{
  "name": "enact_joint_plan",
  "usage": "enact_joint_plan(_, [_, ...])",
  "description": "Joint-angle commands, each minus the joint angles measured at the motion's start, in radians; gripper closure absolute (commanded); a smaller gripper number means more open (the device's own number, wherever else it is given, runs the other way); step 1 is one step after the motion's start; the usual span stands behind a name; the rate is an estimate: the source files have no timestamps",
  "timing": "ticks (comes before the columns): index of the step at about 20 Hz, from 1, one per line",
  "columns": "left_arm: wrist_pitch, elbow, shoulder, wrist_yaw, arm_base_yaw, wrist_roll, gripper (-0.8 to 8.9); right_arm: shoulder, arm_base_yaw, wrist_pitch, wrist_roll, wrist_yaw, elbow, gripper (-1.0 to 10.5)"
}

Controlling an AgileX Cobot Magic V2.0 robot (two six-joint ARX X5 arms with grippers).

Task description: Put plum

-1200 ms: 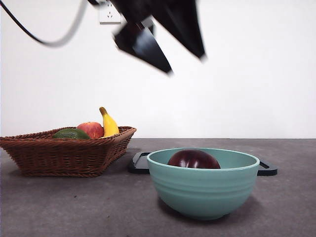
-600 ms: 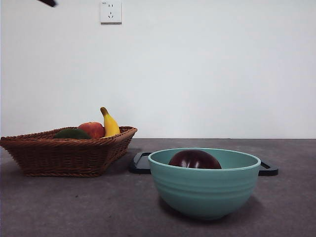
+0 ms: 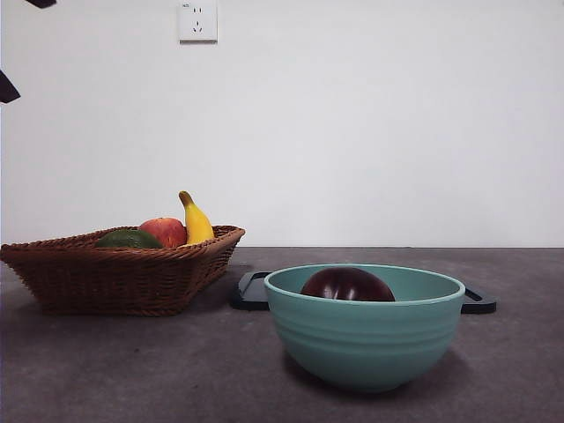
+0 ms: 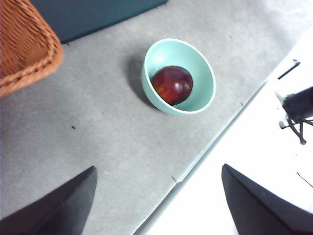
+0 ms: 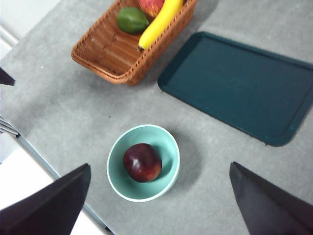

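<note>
The plum (image 3: 347,285), glossy and dark maroon, lies inside the teal bowl (image 3: 364,339) at the front of the table. It shows from above in the left wrist view (image 4: 171,84) and in the right wrist view (image 5: 142,162). My left gripper (image 4: 158,166) is open and empty, high above the table near its edge, apart from the bowl (image 4: 205,73). My right gripper (image 5: 160,165) is open and empty, high above the table to the right of the bowl (image 5: 168,142). In the front view only black tips (image 3: 7,88) show at the top left corner.
A wicker basket (image 3: 115,269) at the left holds a red-yellow apple (image 3: 162,232), a banana (image 3: 196,220) and a dark green fruit (image 3: 128,239). A dark tray (image 3: 251,291) lies behind the bowl, also in the right wrist view (image 5: 239,83).
The arm that hung above the bowl one second ago has gone up and to the left out of the front view. The plum and bowl have not moved.
</note>
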Motion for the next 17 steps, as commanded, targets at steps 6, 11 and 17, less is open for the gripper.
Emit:
enact_joint_plan(6, [0.009, 0.008, 0.003, 0.008, -0.005, 0.016, 4.09, 0.077, 0.062, -0.019, 0.017, 0.0, -0.03, 4.9])
enact_joint_plan(11, [0.009, 0.008, 0.003, 0.008, -0.005, 0.016, 4.09, 0.173, 0.15, 0.16, 0.102, 0.009, -0.203, 4.9])
enact_joint_plan(17, [0.01, 0.008, 0.003, 0.008, -0.005, 0.019, 4.09, 0.342, 0.243, 0.402, 0.168, 0.127, -0.311, 5.3])
